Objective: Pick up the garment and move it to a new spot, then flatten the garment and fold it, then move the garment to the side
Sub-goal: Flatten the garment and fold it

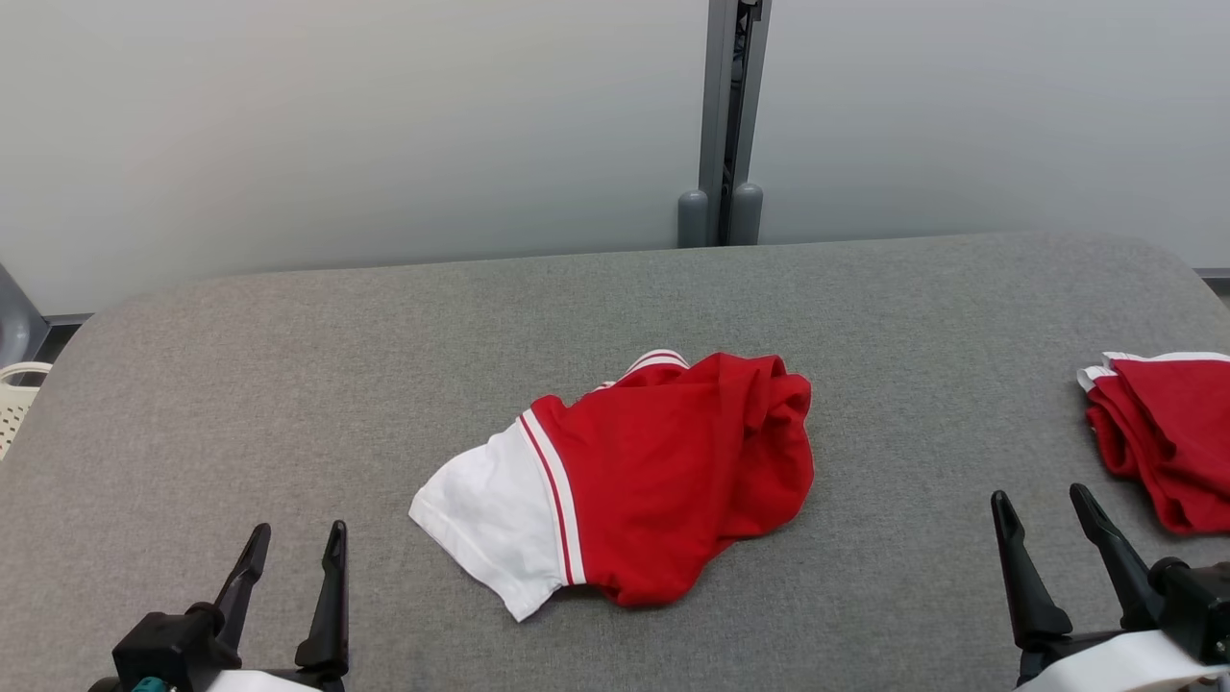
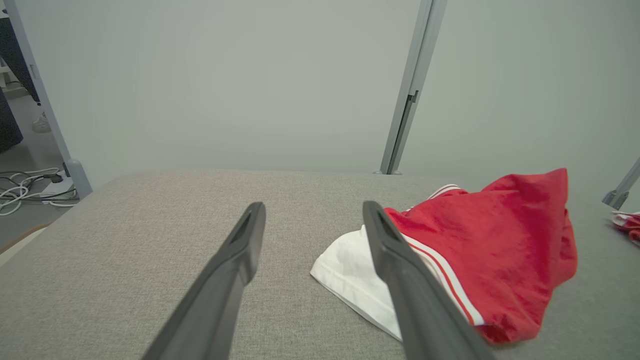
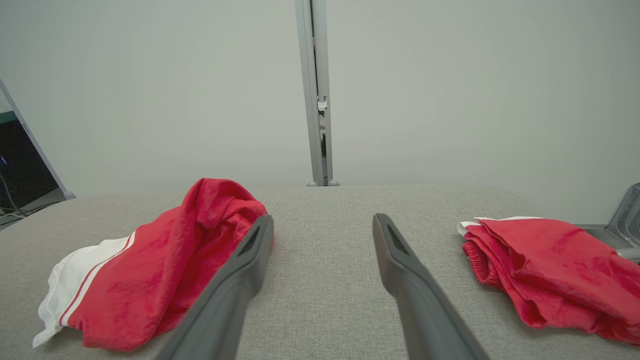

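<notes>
A crumpled red garment (image 1: 663, 471) with a white sleeve and red-white stripes lies in a heap at the middle of the grey table (image 1: 288, 384). It also lies right of the fingers in the left wrist view (image 2: 500, 240) and left of them in the right wrist view (image 3: 165, 270). My left gripper (image 1: 296, 543) hovers open near the front edge, left of the garment, holding nothing. Over at the front right my right gripper (image 1: 1043, 505) is open and empty too, apart from the cloth.
Another red garment (image 1: 1163, 432), folded, rests at the table's right edge, close to my right gripper, seen too in the right wrist view (image 3: 550, 265). A pale basket (image 1: 14, 399) sits beyond the left edge. A grey post (image 1: 723, 125) stands behind the table.
</notes>
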Motion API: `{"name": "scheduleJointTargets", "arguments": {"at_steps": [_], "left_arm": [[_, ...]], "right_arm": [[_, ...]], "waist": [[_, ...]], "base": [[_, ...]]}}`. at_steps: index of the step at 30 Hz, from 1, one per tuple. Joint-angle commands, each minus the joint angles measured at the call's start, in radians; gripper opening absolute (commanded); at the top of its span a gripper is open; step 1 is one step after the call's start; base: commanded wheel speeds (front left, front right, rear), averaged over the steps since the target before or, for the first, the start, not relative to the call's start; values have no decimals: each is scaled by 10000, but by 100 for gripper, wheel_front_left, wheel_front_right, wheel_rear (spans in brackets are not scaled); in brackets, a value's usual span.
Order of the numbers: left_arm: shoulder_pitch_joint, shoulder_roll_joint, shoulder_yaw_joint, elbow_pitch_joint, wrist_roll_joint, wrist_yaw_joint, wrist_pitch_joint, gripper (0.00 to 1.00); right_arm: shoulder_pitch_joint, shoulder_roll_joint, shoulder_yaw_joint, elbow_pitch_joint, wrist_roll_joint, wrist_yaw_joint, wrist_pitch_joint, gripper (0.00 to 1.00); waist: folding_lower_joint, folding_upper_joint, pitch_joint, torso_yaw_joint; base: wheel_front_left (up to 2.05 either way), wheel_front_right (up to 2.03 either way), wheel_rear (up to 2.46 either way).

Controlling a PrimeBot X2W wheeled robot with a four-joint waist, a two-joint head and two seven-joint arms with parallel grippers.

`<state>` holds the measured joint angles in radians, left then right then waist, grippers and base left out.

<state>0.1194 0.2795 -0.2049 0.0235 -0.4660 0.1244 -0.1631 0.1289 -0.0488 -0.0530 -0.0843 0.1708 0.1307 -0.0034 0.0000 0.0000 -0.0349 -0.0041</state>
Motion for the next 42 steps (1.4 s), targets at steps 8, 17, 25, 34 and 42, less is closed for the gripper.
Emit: {"name": "scheduleJointTargets", "arguments": {"at_steps": [8, 17, 25, 34, 42], "left_arm": [[-182, 98, -3, 1, -13, 86, -62, 100], [-923, -120, -190, 47, 40, -29, -209, 100], [-2283, -574, -587, 545, 216, -368, -562, 100], [-3161, -1054, -772, 1131, 300, -606, -885, 100], [-3482, -1321, -637, 1430, 444, -782, -1014, 100]], "right_arm": [[-61, -44, 35, -34, 35, 2, -4, 100], [-329, -164, 1134, 1, -263, 2, 224, 100], [-1658, -1171, 3994, 713, -52, 1, 653, 100], [-3489, -2295, 6786, 2349, -374, 1, 757, 100], [-4740, -2590, 8068, 3799, -748, 1, 1073, 100]], "waist": [[0, 0, 63, 44], [0, 0, 534, 775], [0, 0, 1577, 1933], [0, 0, 2156, 2944], [0, 0, 2350, 3279]], "base": [[0, 0, 0], [0, 0, 0], [0, 0, 0], [0, 0, 0], [0, 0, 0]]}}
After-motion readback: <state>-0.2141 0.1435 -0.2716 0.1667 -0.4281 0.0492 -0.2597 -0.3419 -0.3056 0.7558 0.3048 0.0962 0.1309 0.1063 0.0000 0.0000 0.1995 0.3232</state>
